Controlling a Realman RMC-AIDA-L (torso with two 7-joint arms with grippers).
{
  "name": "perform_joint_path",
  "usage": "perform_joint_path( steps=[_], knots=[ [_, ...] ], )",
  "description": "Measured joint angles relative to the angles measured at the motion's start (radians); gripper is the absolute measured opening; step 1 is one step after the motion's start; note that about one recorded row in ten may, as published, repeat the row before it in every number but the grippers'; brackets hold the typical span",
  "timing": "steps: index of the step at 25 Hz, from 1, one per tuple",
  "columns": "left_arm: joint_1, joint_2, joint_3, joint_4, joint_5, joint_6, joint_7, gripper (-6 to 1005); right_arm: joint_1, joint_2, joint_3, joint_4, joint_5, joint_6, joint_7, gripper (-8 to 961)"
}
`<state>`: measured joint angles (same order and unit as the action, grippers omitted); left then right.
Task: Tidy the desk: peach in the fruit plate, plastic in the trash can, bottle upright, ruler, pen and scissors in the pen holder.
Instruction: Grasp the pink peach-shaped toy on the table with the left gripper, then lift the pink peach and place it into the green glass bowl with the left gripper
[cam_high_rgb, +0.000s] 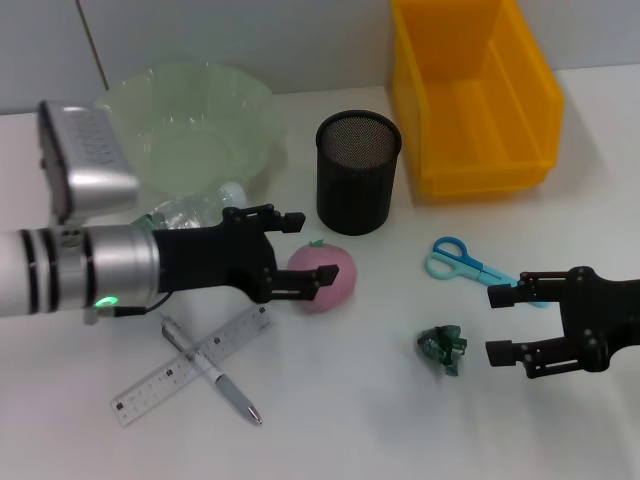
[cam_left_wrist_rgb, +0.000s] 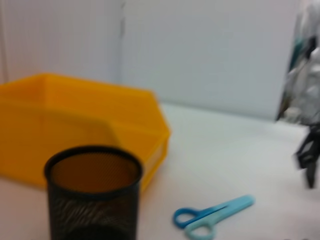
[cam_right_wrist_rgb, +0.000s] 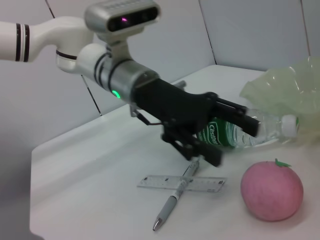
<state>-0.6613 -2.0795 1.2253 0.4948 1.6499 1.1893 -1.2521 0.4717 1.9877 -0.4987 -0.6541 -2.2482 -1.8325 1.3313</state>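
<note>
Peach (cam_high_rgb: 323, 277) lies on the white table (cam_high_rgb: 340, 420), and we see the left gripper (cam_high_rgb: 297, 256) poised just beside it, jaws spread apart and holding nothing. Behind that gripper we note the bottle (cam_right_wrist_rgb: 240, 131) lying on its side against the green fruit plate (cam_high_rgb: 195, 125). Nearer the robot, the ruler (cam_high_rgb: 190, 366) and pen (cam_high_rgb: 212, 371) lie crossed, touching. Beyond the peach stands the black mesh pen holder (cam_high_rgb: 358, 171), with the yellow trash can (cam_high_rgb: 470, 95) beside it. We find the right gripper (cam_high_rgb: 505, 325), likewise spread and empty, over the scissors' tip, to the right of the crumpled plastic (cam_high_rgb: 442, 348).
</note>
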Motion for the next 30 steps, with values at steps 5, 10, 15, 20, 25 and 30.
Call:
perform_joint_path(
  steps=[5, 10, 15, 20, 25, 30],
  knots=[
    [-0.019, -0.001, 0.189, 0.017, -0.061, -0.156, -0.057, 842, 0.001, -0.003, 0.000, -0.001, -0.001, 0.002, 0.008, 786],
    [-0.041, -0.001, 0.284, 0.021, -0.063, -0.220, -0.099, 842, 0.001, -0.005, 0.000, -0.005, -0.001, 0.009, 0.014, 783],
    [-0.047, -0.001, 0.333, 0.022, -0.064, -0.289, -0.109, 837, 0.001, -0.005, 0.000, -0.004, -0.001, 0.014, 0.015, 779],
    [-0.046, -0.001, 0.336, 0.022, -0.088, -0.321, -0.109, 828, 0.004, -0.004, 0.000, -0.006, -0.001, 0.013, 0.015, 776],
    [-0.020, 0.002, 0.331, 0.049, -0.151, -0.311, -0.098, 754, 0.005, -0.005, -0.004, -0.007, -0.001, 0.014, 0.016, 773],
    [0.014, 0.008, 0.319, 0.119, -0.176, -0.248, -0.110, 527, 0.006, -0.002, -0.009, -0.007, -0.001, 0.014, 0.016, 770]
  ],
)
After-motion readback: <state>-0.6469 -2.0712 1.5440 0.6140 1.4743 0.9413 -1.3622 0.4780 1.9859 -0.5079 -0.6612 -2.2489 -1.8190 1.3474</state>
